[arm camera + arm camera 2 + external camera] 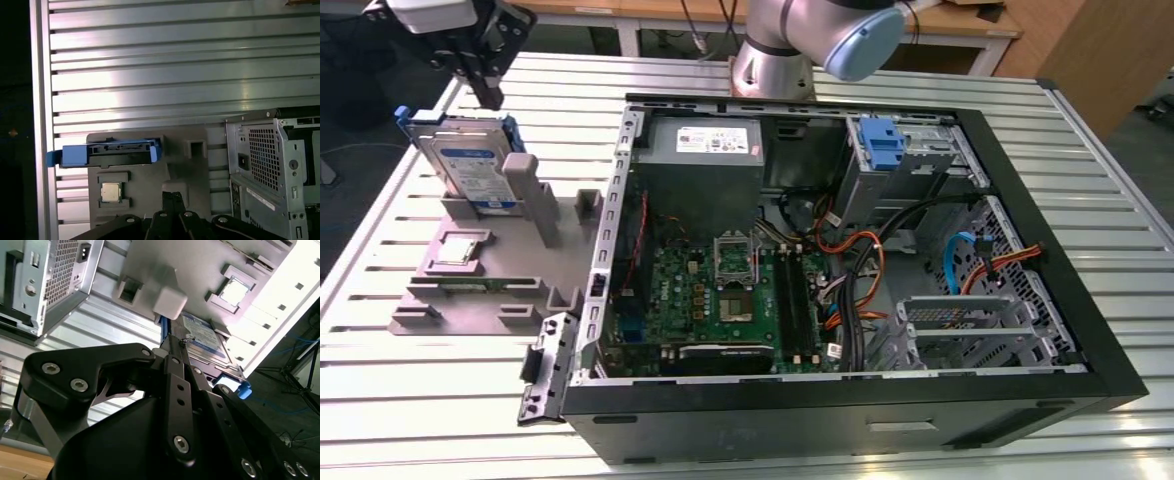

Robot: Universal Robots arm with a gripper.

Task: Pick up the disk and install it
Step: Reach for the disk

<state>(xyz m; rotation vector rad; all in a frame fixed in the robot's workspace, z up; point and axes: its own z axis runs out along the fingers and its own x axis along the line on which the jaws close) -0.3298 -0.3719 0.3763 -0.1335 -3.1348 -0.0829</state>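
- Tool (pixel 176 347) sits closest in the second wrist view, closed up with nothing in it, hovering near the top of the disk (pixel 470 160).
- Disk stands on end in a grey holder (pixel 480 290) on the bench (pixel 414 400), beside the open PC case (pixel 854 415).
- Long axis looks roughly vertical to me, label facing the exterior camera, blue edge up.
- Tip, imo: centre over that top edge, drop straight, dodge the grey post (pixel 540 205).
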